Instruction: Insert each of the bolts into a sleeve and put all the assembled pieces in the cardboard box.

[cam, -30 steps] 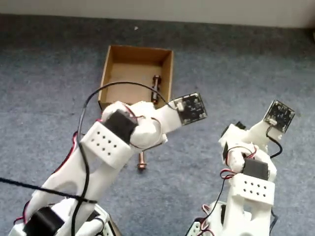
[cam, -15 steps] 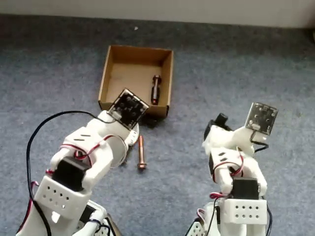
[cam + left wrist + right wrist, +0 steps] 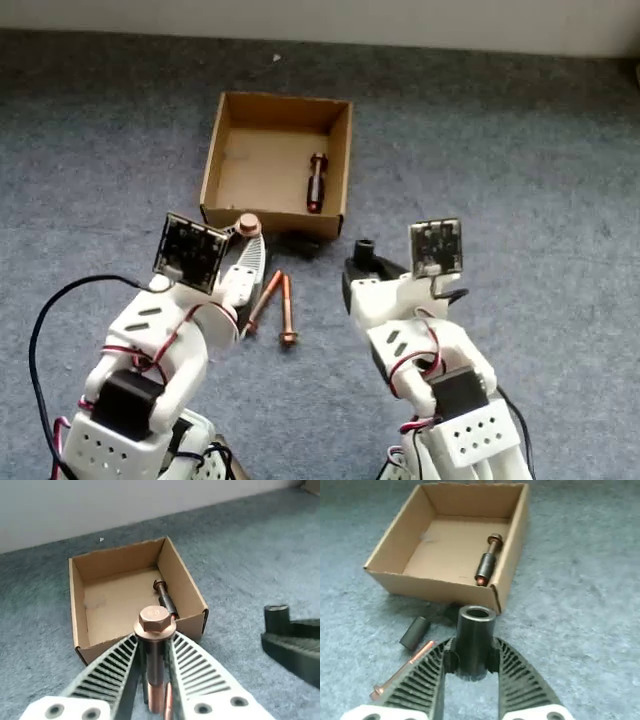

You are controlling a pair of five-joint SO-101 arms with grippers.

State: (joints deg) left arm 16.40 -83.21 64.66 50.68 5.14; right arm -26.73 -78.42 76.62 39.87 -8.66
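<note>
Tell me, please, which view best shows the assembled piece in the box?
The right wrist view: the assembled piece lies unobstructed, head, sleeve and tip distinct. The high view shows it smaller; in the left wrist view the held bolt partly blocks it.

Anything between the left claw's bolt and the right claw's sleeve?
Nothing visible. Open space separates the copper hex-head bolt in the left claw from the black cylindrical sleeve in the right claw; a loose dark sleeve lies on the carpet near that gap.

3 loose bolts (image 3: 287,310), 3 loose sleeves (image 3: 415,632), 1 assembled piece (image 3: 486,565), 1 cardboard box (image 3: 211,155)
</note>
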